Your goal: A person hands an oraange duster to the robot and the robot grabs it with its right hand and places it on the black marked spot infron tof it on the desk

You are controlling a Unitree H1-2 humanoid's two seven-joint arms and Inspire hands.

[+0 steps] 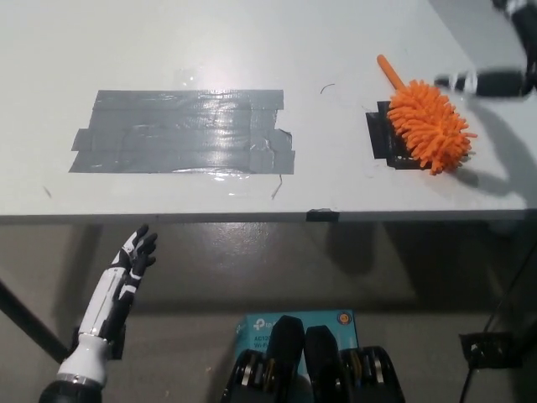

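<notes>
Right hand [495, 82] hangs blurred at the far right edge, apart from everything; whether its fingers are spread I cannot tell. Just to its left, the orange duster [428, 126] lies on the black marked spot [383, 139]. Left hand [134, 256] waits below the desk [252, 42], fingers apart, empty.

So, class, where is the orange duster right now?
In the head view the duster lies on the desk's right side, its fluffy head over the black marked spot.
</notes>
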